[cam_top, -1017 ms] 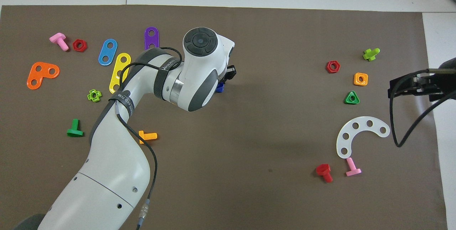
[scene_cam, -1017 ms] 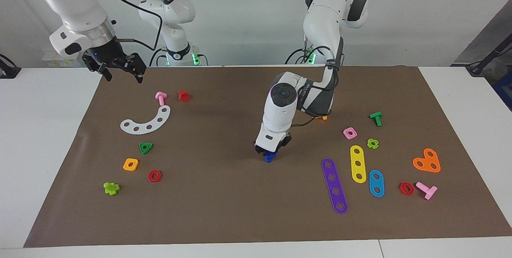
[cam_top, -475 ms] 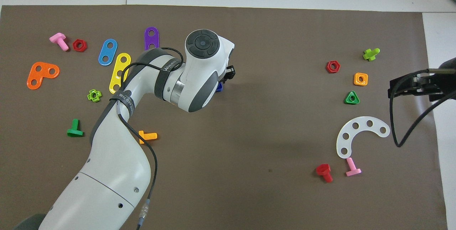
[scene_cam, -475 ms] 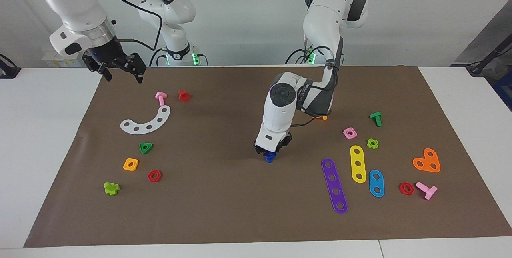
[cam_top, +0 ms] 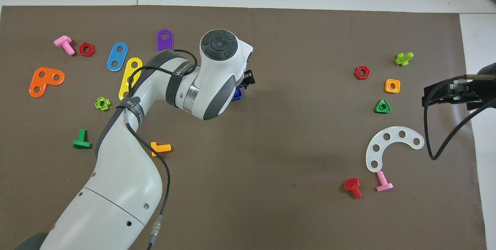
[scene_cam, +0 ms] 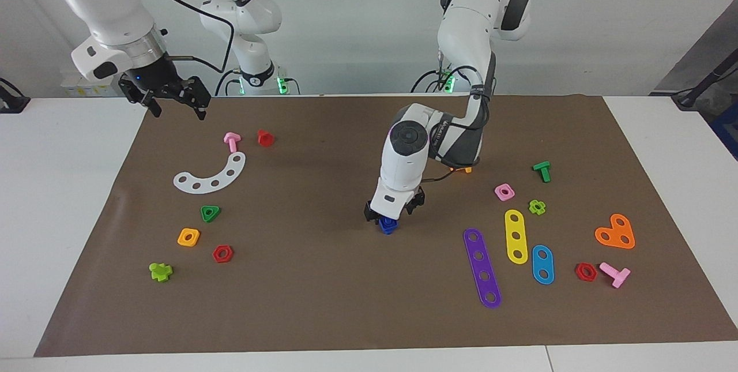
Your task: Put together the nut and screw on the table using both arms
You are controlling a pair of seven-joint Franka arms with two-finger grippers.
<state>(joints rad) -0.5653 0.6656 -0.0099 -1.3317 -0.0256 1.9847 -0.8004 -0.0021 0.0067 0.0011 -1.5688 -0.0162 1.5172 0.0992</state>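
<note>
A small blue stack point(scene_cam: 387, 225) stands in the middle of the brown mat point(scene_cam: 323, 303). It appears to be the blue nut on the blue screw; I cannot tell the two apart. My left gripper point(scene_cam: 392, 214) hangs just over it, fingers spread and off it. In the overhead view only a blue edge point(cam_top: 237, 94) shows beside the left wrist. My right gripper point(scene_cam: 173, 108) waits open in the air over the mat's edge at the right arm's end; it also shows in the overhead view point(cam_top: 445, 93).
Toward the right arm's end lie a white curved strip point(scene_cam: 212, 175), a green triangular nut point(scene_cam: 210, 213), an orange-yellow square nut point(scene_cam: 188, 237) and a red hex nut point(scene_cam: 222, 254). Toward the left arm's end lie a pink square nut point(scene_cam: 504, 191) and purple point(scene_cam: 482, 268), yellow point(scene_cam: 515, 236) and blue point(scene_cam: 542, 264) strips.
My left gripper has opened and risen a little off the blue stack, which stays standing on the mat. The right arm has not moved.
</note>
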